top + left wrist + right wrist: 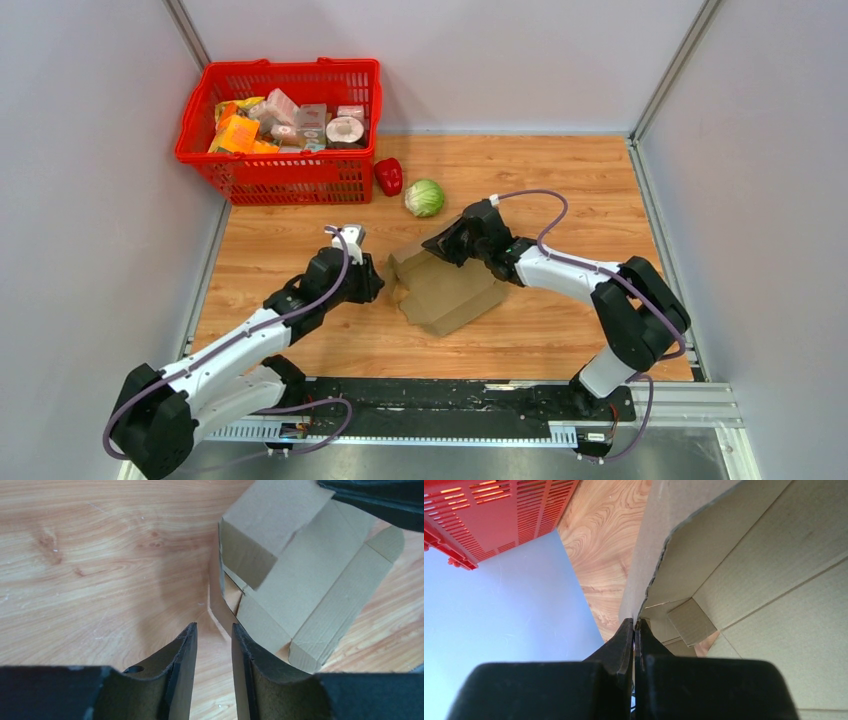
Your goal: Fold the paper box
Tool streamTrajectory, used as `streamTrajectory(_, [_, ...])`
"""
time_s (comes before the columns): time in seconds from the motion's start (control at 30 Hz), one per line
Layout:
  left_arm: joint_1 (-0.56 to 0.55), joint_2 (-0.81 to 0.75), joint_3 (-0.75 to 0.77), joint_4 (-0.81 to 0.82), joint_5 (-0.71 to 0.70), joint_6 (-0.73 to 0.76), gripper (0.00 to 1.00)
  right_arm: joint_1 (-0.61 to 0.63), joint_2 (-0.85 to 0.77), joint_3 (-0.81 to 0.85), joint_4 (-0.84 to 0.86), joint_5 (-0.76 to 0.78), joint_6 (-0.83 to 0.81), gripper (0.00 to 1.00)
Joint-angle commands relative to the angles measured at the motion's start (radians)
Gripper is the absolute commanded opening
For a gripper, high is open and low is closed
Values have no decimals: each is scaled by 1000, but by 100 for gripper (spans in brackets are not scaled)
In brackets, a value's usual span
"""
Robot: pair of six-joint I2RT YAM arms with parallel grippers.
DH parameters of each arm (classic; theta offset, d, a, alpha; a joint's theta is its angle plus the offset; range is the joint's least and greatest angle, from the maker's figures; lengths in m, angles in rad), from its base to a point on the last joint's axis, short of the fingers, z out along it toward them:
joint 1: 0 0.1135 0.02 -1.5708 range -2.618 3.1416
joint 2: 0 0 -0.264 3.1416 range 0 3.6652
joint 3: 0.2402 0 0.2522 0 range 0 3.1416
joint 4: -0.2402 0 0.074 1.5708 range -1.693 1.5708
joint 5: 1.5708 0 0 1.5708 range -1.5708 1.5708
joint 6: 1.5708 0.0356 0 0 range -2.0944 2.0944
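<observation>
One paper box [450, 295] wall sat clamped in the right gripper [634, 622]; the left gripper [214, 627] hung part-open to its left. Tugging risked a tear.

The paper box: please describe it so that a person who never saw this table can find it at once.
On the wooden table, start at the red basket, pass the green cabbage and come toward the near edge. There lies the paper box, half folded, one edge pinched by the right gripper. It alone is plain brown cardboard with flaps, unprinted.
</observation>
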Motion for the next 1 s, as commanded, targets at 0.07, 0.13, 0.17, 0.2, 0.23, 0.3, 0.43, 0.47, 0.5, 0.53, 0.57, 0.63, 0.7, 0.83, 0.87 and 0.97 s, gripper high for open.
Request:
streamTrajectory(0.07, [-5, -37, -47, 7, 83, -60, 42, -4, 47, 2, 53, 11, -35, 0])
streamTrajectory(0.13, [-6, -20, -53, 38, 114, -60, 43, -4, 59, -6, 67, 1, -29, 0])
streamTrajectory(0.17, [-5, -13, -53, 70, 125, -57, 43, -4, 60, -9, 75, -5, -18, 0])
streamTrajectory(0.2, [-5, -3, -48, 79, 132, -51, 42, -4, 62, -12, 79, -8, -13, 0])
streamTrajectory(0.23, [-5, 13, -39, 88, 146, -48, 42, -4, 62, -12, 81, -6, -13, 0])
streamTrajectory(0.3, [-6, 30, -30, 113, 156, -48, 41, -4, 60, -12, 78, -5, -13, 0])
streamTrajectory(0.43, [-8, 84, -1, 159, 162, -48, 41, -4, 48, -20, 78, 3, -15, 0])
streamTrajectory(0.47, [-8, 96, 7, 162, 165, -46, 41, -4, 47, -27, 78, 3, -15, 0])
streamTrajectory(0.5, [-8, 109, 21, 162, 165, -46, 40, -4, 44, -32, 80, 1, -18, 0])
streamTrajectory(0.53, [-11, 128, 27, 167, 165, -45, 40, -4, 39, -38, 89, 1, -22, 0])
streamTrajectory(0.57, [-17, 138, 30, 170, 162, -45, 40, -4, 36, -43, 99, -3, -30, 0])
streamTrajectory(0.63, [-29, 153, 38, 168, 134, -34, 40, -4, 28, -66, 136, -9, -68, 0])
streamTrajectory(0.7, [-60, 152, 41, 156, 97, -10, 39, -4, 16, -88, 153, -19, -94, 0])
streamTrajectory(0.83, [-110, 147, 16, 159, -14, 15, 38, -5, -1, -136, 237, -40, -105, 0])
streamTrajectory(0.87, [-115, 144, 5, 168, -25, 12, 38, -5, -4, -141, 244, -45, -107, 0])
streamTrajectory(0.97, [-126, 130, -36, 193, -71, -12, 37, -8, -16, -159, 268, -43, -116, 0])
